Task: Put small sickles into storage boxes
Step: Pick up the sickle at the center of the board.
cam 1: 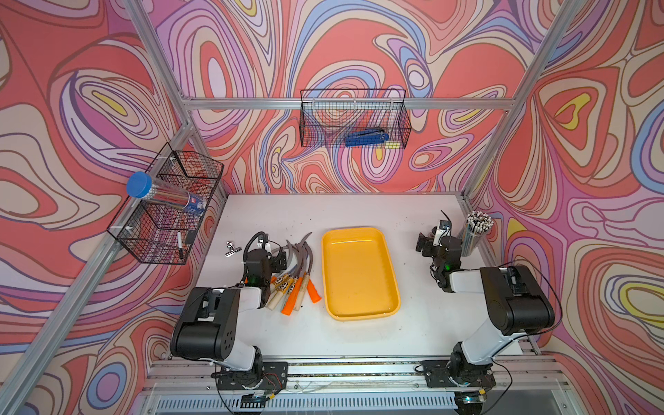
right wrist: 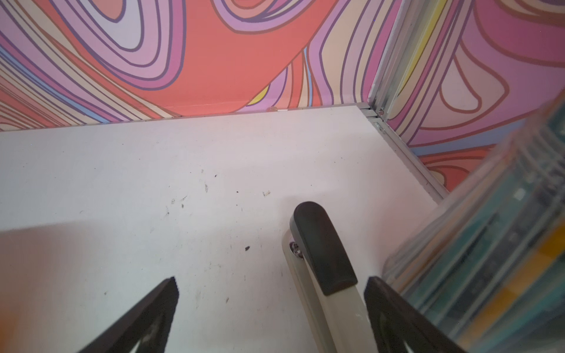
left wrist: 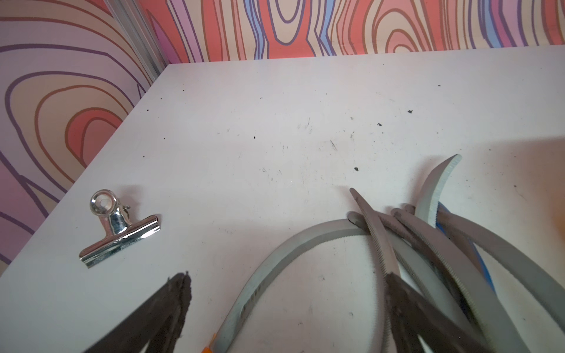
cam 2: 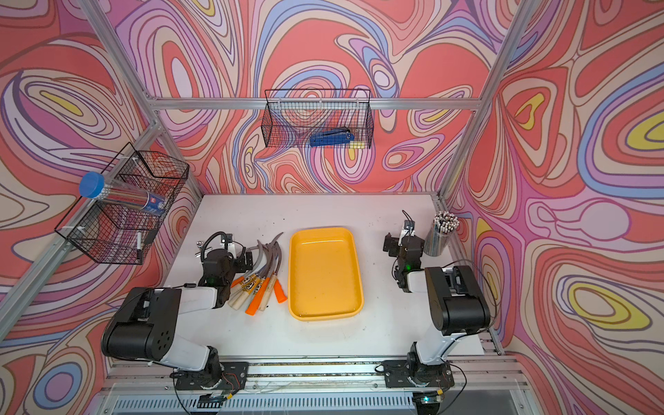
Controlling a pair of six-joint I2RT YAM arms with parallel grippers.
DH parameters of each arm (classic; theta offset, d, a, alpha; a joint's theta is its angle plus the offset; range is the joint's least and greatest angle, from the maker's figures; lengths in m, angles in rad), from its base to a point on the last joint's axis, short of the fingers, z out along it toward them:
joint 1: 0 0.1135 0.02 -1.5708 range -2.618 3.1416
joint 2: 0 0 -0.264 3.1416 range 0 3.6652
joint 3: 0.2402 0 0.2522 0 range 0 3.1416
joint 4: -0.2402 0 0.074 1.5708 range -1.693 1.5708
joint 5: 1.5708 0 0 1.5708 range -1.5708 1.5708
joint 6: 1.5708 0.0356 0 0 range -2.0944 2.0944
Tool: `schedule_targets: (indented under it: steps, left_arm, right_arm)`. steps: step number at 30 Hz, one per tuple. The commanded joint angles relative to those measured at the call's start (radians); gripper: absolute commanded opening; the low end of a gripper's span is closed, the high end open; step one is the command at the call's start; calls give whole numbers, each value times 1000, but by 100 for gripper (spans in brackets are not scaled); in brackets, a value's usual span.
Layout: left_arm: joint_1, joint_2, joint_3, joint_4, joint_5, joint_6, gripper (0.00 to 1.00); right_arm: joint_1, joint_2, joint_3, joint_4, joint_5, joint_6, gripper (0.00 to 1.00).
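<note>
Several small sickles lie in a pile left of the yellow storage box, grey blades pointing away and orange or pale wood handles towards the front. Nothing lies in the box. My left gripper stands open low over the blades. One curved blade passes between its fingers and nothing is gripped. My right gripper is open at the far right, with a grey-black stapler lying between its fingers, not clamped.
A silver binder clip lies left of the left gripper. A cup of pencils stands close beside the right gripper at the table's right edge. Black wire baskets hang on the back wall and the left wall.
</note>
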Motion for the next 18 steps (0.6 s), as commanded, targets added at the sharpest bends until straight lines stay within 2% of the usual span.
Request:
schedule_targets:
  steps: [1,6,10,15,18]
  left_arm:
    - [1,-67,120,-205,33,25,100]
    - [-1,-124,164,-270,74,28,100]
    - [0,-181,174,-285,112,36,100]
    - [-5,-214,247,-450,170,65,100]
    - [-11,-216,279,-517,183,61,100]
  right_arm:
    - [-3,-18,95,-236,52,36,98]
    - [-1,25,278,-524,93,114,99]
    - [6,25,358,-650,91,190,98]
    - [46,56,520,-877,51,232,99]
    - [99,61,572,-945,57,215,98]
